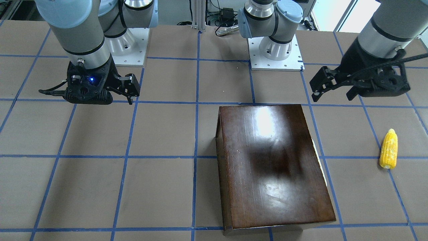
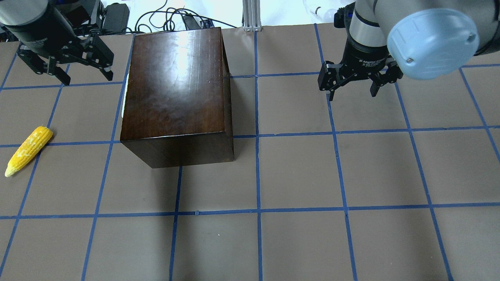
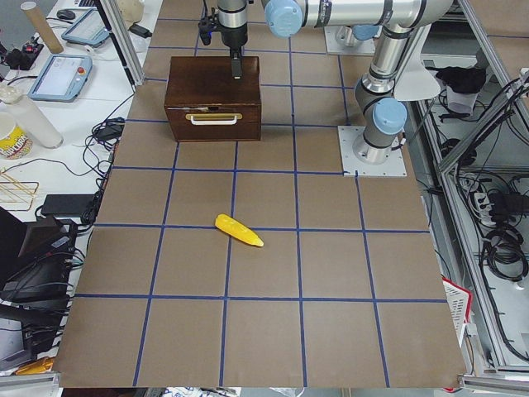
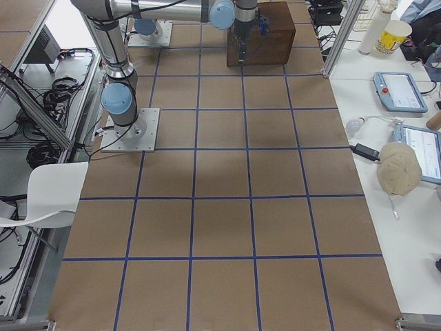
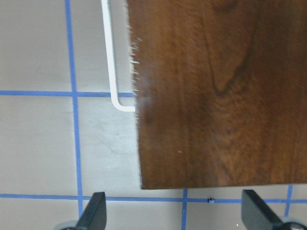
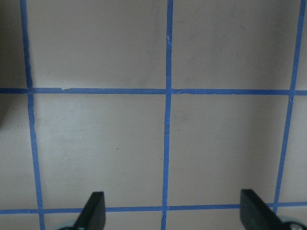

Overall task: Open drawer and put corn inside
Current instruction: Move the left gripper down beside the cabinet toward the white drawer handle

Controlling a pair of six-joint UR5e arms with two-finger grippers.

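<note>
One corn (image 2: 28,151) — one closed drawer (image 3: 213,131)

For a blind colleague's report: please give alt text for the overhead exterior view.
A glossy dark-brown box stands on a blue-gridded table, a yellow corn lying apart to its left. The left gripper and right gripper hover open on either side.

My table (image 2: 297,171) is brown, gridded with blue tape (image 2: 390,207). Seen from its right end, a white chair (image 4: 41,196) stands off the near left edge. A white bench (image 4: 413,234) along the right holds a teach pendant (image 4: 398,91) and, farther off, a paper cup (image 4: 393,33).
</note>
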